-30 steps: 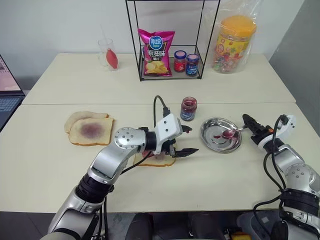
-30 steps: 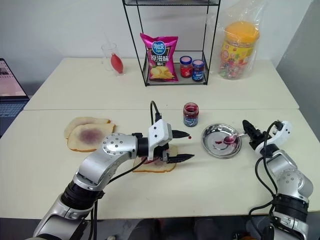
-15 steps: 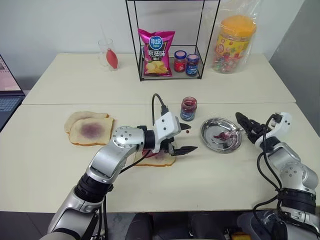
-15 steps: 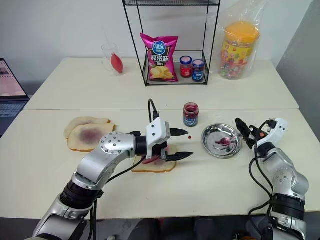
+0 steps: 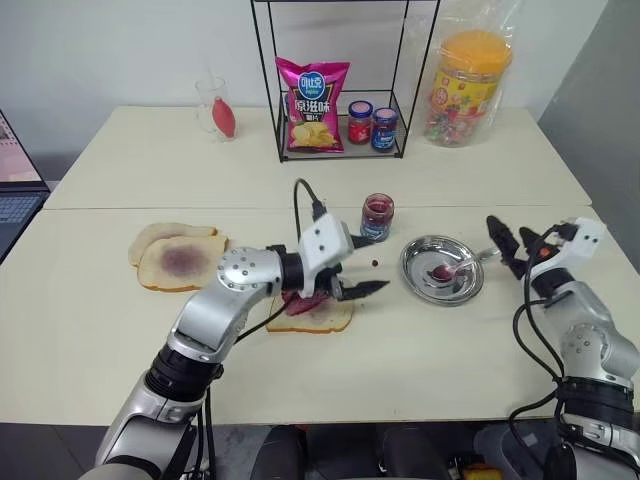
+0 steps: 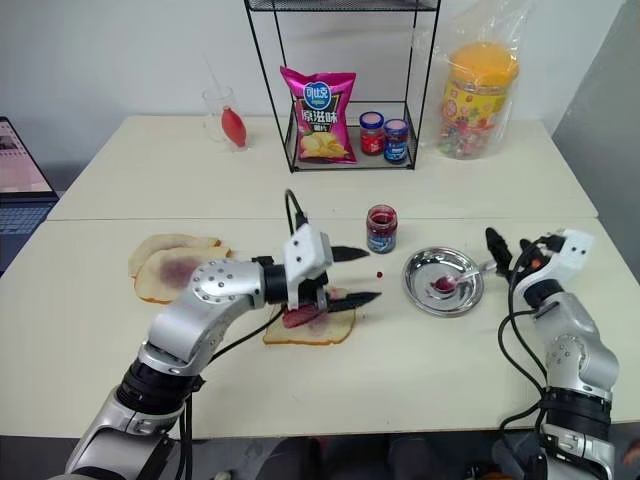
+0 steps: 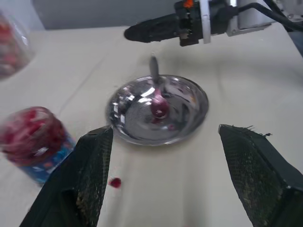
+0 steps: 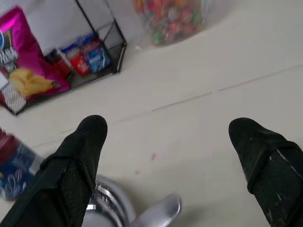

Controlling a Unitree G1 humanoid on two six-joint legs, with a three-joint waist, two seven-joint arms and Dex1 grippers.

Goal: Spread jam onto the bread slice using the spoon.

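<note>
Released, the spoon (image 5: 452, 267) now lies in the dish (image 5: 415, 278) near the desk's right edge; the right hand (image 5: 508, 247) has drawn back, empty and spread. Left hand (image 5: 362, 277) hovers agape over the jam-smeared bread (image 5: 318, 316). Spreading looks finished.

Head stereo pair looks down over table (image 5: 120, 330); both wrist views close, sharing steel dish (image 7: 189, 125).

Both grippers, left (image 5: 368, 276) and right (image 5: 507, 245), hover, fingers apparently spread wide, gripping nothing.
</note>
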